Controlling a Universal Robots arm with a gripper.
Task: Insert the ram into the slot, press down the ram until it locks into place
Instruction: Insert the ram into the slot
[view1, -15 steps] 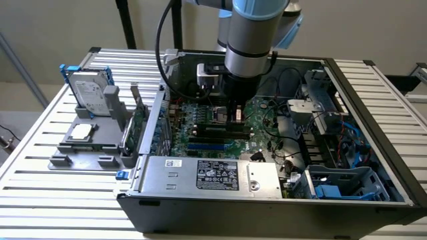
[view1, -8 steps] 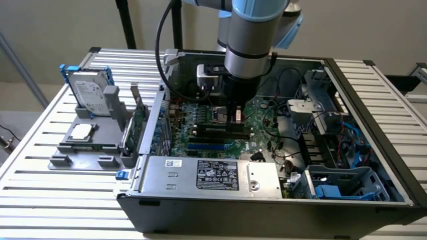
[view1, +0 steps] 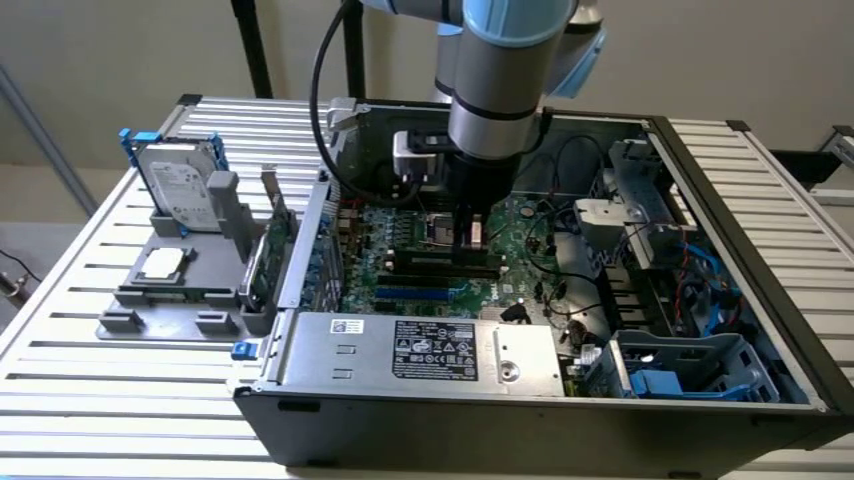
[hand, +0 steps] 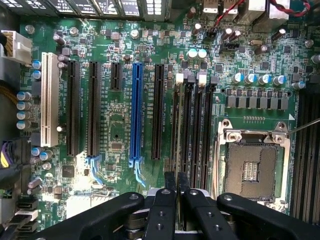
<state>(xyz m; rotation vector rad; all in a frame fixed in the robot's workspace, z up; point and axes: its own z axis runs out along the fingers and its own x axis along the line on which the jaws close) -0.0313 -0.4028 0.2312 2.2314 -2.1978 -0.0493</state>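
My gripper (view1: 467, 240) is down inside the open computer case, low over the black memory sockets (view1: 434, 262) on the green board. Its two black fingertips (hand: 170, 181) stand almost together, with only a thin gap between them. From that gap a thin strip seen edge-on, which I take for the ram (hand: 176, 150), runs along the slot (hand: 180, 82). This slot is the memory socket nearest the long black expansion slots and has a pale latch at its far end. I cannot tell how deep the ram sits in it.
Three more memory sockets (hand: 201, 125) lie parallel beside it, then the open processor socket (hand: 252, 167). A bright blue slot (hand: 136, 110) lies on the other side. At the exterior view's left stand an upright green card (view1: 280, 255), a hard drive (view1: 180, 190) and a grey fixture (view1: 167, 290). The power supply (view1: 427, 345) lies in front.
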